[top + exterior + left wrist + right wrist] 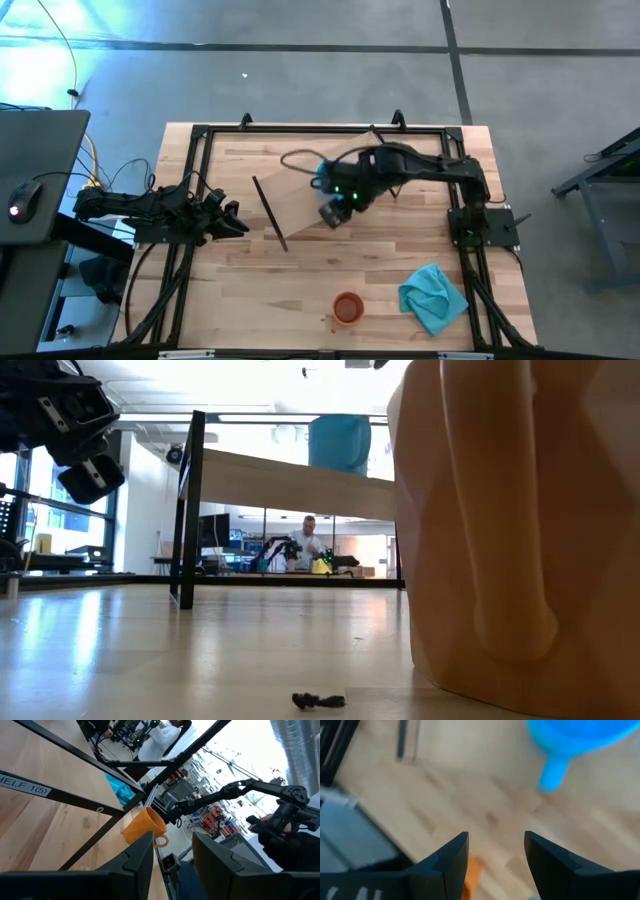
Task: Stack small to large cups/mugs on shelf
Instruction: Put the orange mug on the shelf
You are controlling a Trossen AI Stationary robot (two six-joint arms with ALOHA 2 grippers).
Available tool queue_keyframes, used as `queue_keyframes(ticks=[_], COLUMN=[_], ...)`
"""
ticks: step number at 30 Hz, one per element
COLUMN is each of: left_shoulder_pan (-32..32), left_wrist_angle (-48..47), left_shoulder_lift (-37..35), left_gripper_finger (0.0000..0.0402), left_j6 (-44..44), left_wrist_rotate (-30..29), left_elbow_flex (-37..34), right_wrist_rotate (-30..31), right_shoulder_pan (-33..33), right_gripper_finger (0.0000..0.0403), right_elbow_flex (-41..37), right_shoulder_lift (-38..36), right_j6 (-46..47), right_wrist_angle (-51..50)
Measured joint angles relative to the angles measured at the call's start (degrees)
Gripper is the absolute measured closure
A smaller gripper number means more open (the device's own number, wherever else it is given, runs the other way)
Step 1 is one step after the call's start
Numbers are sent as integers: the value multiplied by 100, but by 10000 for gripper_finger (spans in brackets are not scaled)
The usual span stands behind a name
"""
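The shelf is a light-wood board with black end frames and lies across the middle of the table. The blue mug stands on the board; it also shows in the low view and the right wrist view. My right gripper hovers over the board just near of the blue mug, open and empty. The orange-brown mug stands on the table near the front edge. My left gripper waits open at the left, off the shelf's left end. I cannot make out the clear cup.
A teal cloth lies at the front right, beside the orange-brown mug. A black metal frame runs around the tabletop. A small dark scrap lies on the table near the front edge. A person sits far behind the table.
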Motion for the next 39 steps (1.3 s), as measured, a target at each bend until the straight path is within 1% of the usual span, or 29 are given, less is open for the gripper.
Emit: queue_keyframes(ticks=[3, 11, 14, 19, 22, 24, 26, 29, 32, 35, 37, 39], left_shoulder_pan=[0, 0, 0, 0, 0, 0, 0, 0, -76, -411, -717, -1052], left_wrist_angle=[0, -2, -4, -10, -13, -13, -6, 59, 77, 334, 548, 679], left_shoulder_lift=[0, 0, 0, 0, 0, 0, 0, -1, 0, 13, 68, 179], left_gripper_finger=[277, 277, 277, 277, 277, 277, 277, 277, 277, 277, 277, 277], left_j6=[28, 78, 151, 209, 294, 329, 325, 168, -127, -268, -300, -412], left_wrist_rotate=[0, -3, -24, -109, -151, -151, -51, 438, 843, 778, 505, 138], left_elbow_flex=[0, 0, 0, 0, 0, 0, 0, 0, 0, -2, 0, 0], right_wrist_rotate=[-230, -222, -72, 522, 681, 674, 617, 575, 564, 256, -42, -196], right_shoulder_pan=[282, 1222, 1567, 2085, 2315, 2418, 2492, 2547, 2589, 2650, 2715, 2789], right_gripper_finger=[219, 219, 219, 219, 219, 219, 219, 219, 219, 219, 219, 219], right_elbow_flex=[-1, 0, 0, -126, -355, -581, -811, -1129, -1373, -1591, -1728, -1874], right_shoulder_lift=[-72, -198, -200, -200, -200, -200, -200, -199, -198, -196, -198, -196], right_j6=[281, 1406, 1910, 2828, 3231, 3378, 3492, 3643, 3743, 3731, 3726, 3724], right_wrist_angle=[0, 30, 42, 272, 662, 1016, 1370, 1688, 1668, 1474, 1260, 1000])
